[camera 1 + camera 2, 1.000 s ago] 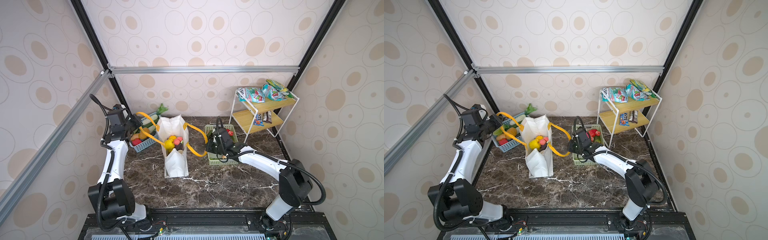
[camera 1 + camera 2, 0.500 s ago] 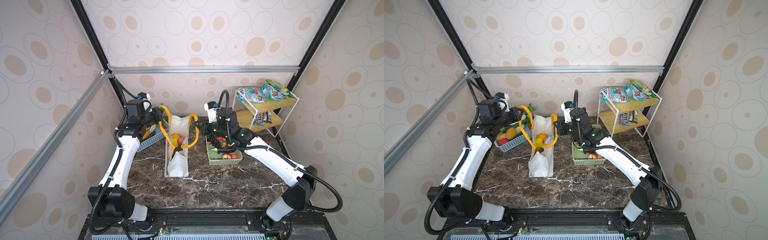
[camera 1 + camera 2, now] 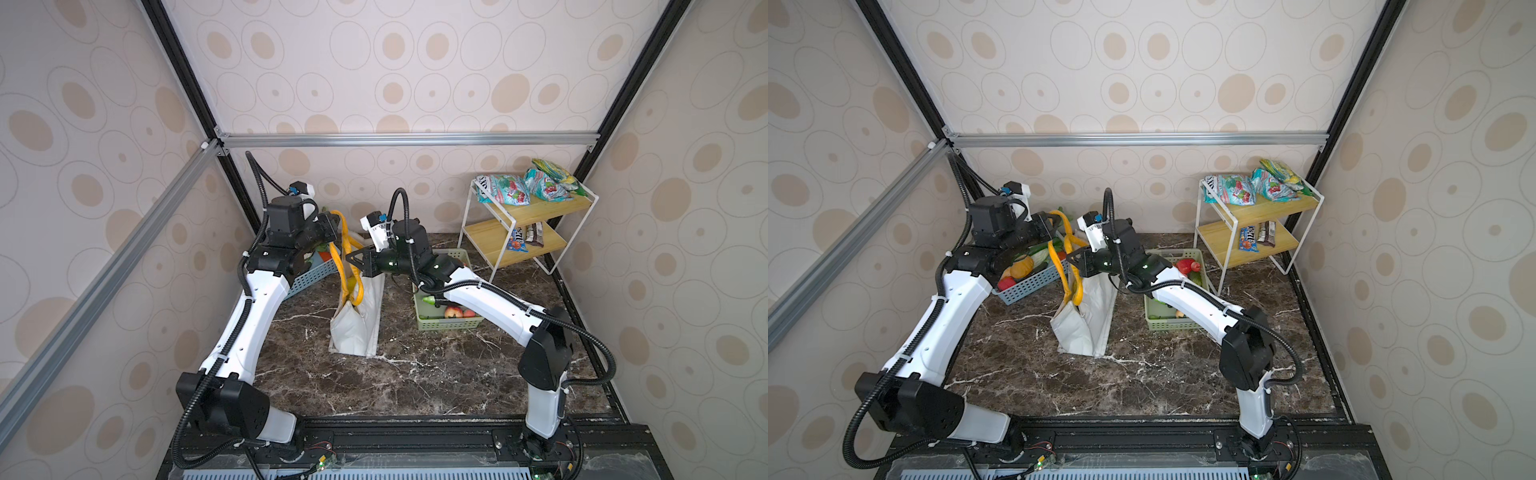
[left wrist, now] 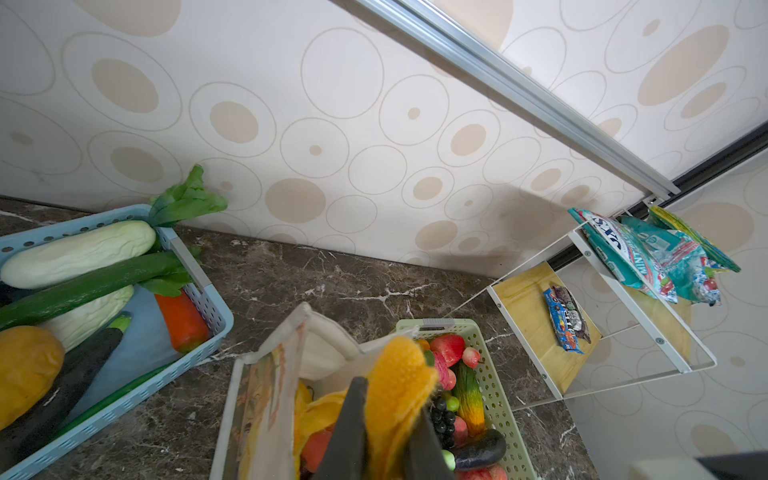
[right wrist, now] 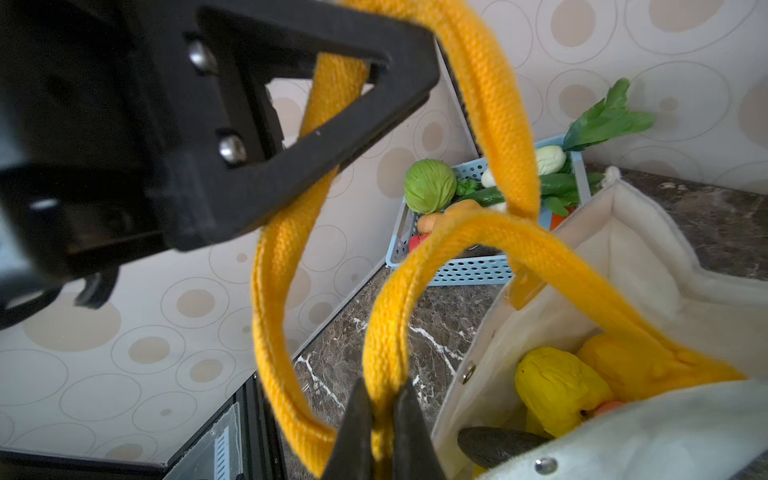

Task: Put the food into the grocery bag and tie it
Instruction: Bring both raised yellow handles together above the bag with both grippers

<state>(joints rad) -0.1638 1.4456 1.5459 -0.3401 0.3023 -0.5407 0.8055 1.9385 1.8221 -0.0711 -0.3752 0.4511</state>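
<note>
Tension matters: with left gripper [image 4: 386,432] and right gripper [image 5: 376,419] each clamped on a yellow-orange woven strap handle [image 5: 498,124], we should cross them evenly above the cream-white fabric tote [image 3: 357,328], standing mid-table with yellow plastic toy fruit [image 5: 557,390] inside.

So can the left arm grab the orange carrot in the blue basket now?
Probably not yet. The left hand is shut on the yellow bag handle, so it must let go first. The carrot lies uncovered in the blue basket close by.
</note>
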